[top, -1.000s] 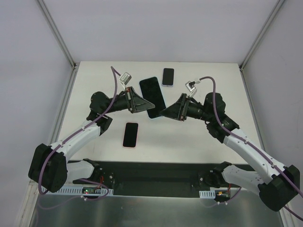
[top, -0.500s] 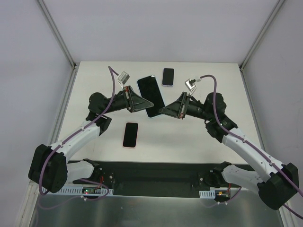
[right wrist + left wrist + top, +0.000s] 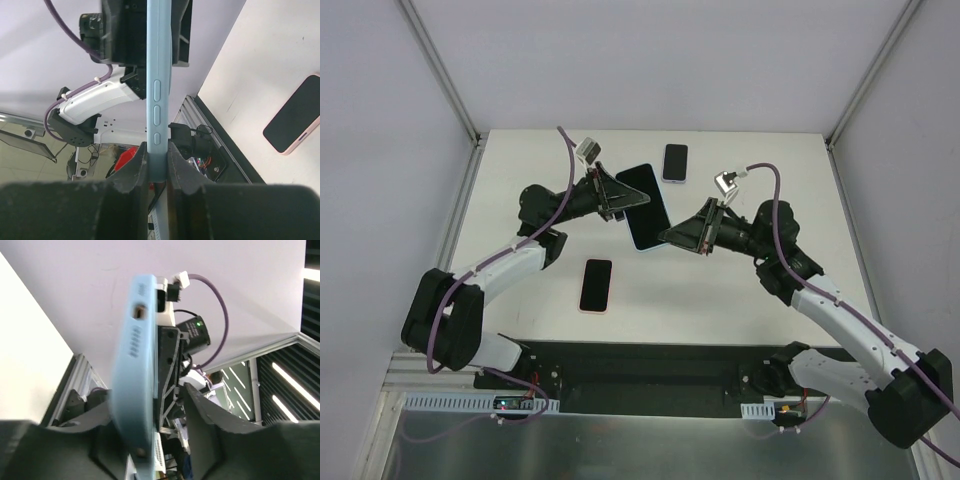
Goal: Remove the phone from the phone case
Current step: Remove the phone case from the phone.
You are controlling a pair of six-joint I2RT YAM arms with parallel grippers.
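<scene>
Top view: right gripper closed onto the near right corner of the phone; left gripper at the phone's left long edge, how wide it stands not readable from here. Phone sits in a light blue case, dark screen up to the camera, between the two arms over the middle of the table. Long axis runs far-left to near-right. A pink-cased phone lies nearer the bases, and a small phone toward the far edge, both apart from the grippers. Left wrist view: left gripper with jaws apart, the case edge-on between them, its short end with port and speaker holes toward the lens. Clear gap between the case and one finger; the other finger close against it, contact uncertain. Right wrist view: right gripper clamped on the thin edge of the case. Long axis runs up the picture, with three side buttons showing. Pink-cased phone flat on the table at right.
</scene>
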